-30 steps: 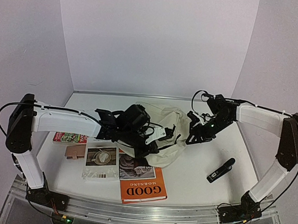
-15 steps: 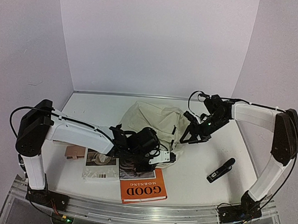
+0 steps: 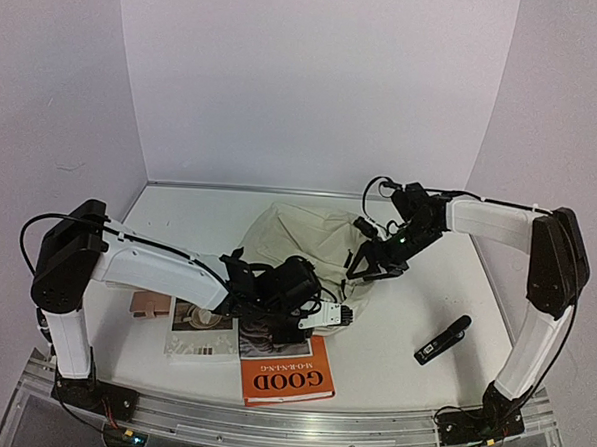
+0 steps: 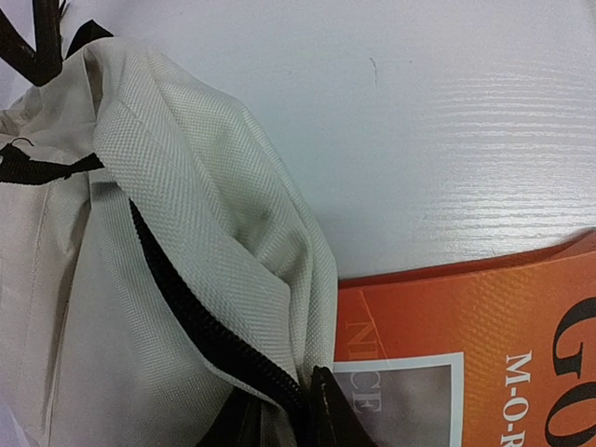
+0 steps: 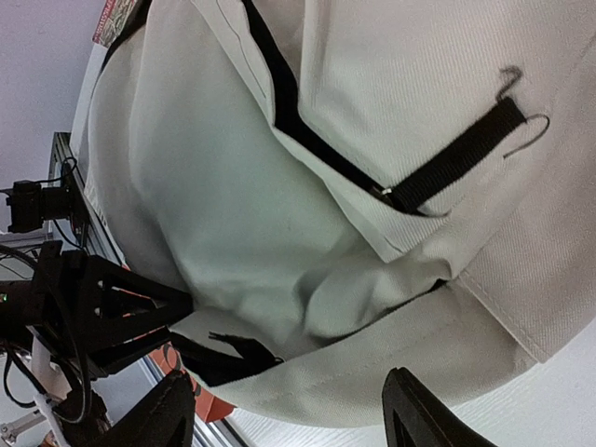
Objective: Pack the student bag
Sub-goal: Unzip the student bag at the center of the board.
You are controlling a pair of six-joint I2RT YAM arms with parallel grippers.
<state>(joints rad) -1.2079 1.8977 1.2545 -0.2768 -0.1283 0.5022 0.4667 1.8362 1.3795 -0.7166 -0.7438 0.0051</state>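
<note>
The student bag (image 3: 308, 239), cream fabric with black zippers and straps, lies crumpled mid-table. My left gripper (image 3: 346, 314) sits at its near right corner. In the left wrist view the left gripper (image 4: 279, 424) is shut on a fold of the student bag (image 4: 186, 233) beside the black zipper (image 4: 200, 321), above the orange book (image 4: 484, 326). My right gripper (image 3: 361, 267) hovers at the bag's right edge. In the right wrist view the right gripper (image 5: 293, 414) is open, its fingers (image 5: 419, 414) wide apart over the bag's rim (image 5: 372, 363), holding nothing.
An orange book titled GOOD MORNING (image 3: 285, 378) lies near the front edge, with a magazine (image 3: 203, 324) and a brown item (image 3: 152, 304) to its left. A black stick-shaped device (image 3: 443, 339) lies at the right. Walls close in the back and sides.
My left arm swung toward the near right, dragging the bag's edge over the books. My right gripper moved left up to the bag and stayed open.
</note>
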